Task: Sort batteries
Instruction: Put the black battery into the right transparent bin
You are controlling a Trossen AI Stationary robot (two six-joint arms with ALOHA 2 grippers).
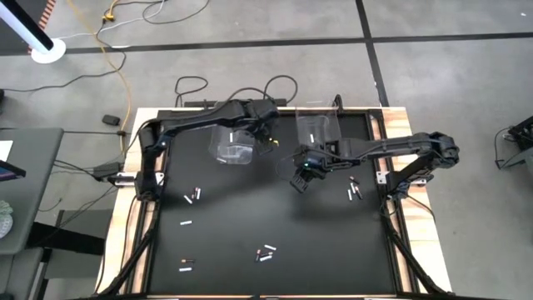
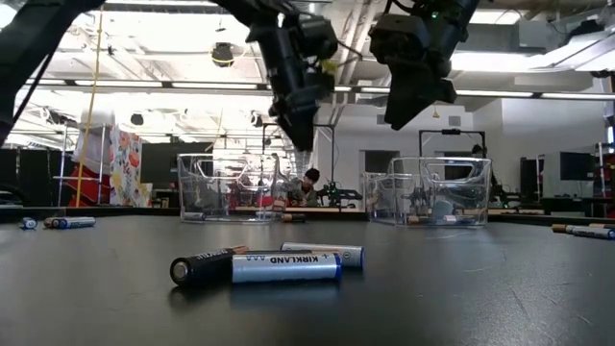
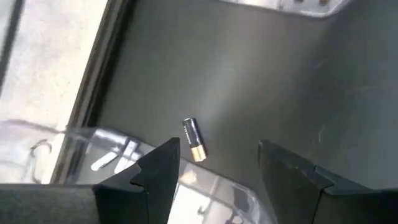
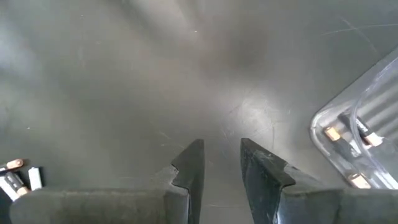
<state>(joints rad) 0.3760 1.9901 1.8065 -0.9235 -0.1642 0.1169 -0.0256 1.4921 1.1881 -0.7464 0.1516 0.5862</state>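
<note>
Across the back of the black table (image 1: 250, 208) sit two clear plastic bins: the left bin (image 1: 231, 143) and the right bin (image 1: 314, 127), side by side with a gap between them. The left gripper (image 1: 271, 133) hangs over that gap, right by the left bin's corner, fingers spread apart with nothing between them. From its wrist cam you can see a dark battery with a gold end (image 3: 193, 139) lying on the mat just past the bin's rim, plus a couple of pale ones inside the bin.

The right gripper (image 1: 301, 177) is up off the table, out in front of the right bin, fingers part open with a clear gap and nothing in it. Its wrist cam mostly shows bare mat, with the right bin's corner off to one side and a few batteries at the edge.

Loose batteries are scattered all over: three on the left side (image 1: 193, 197), a single white one (image 1: 186, 222), a couple near the front left (image 1: 186, 265), a little cluster at front centre (image 1: 265, 252), and some more on the right (image 1: 354, 191). In the low view that front cluster is a silver Kirkland AAA (image 2: 285, 266) lying against a dark one (image 2: 204, 266), pretty much blocking the middle of the shot, with both grippers hanging up above the bins behind.
</note>
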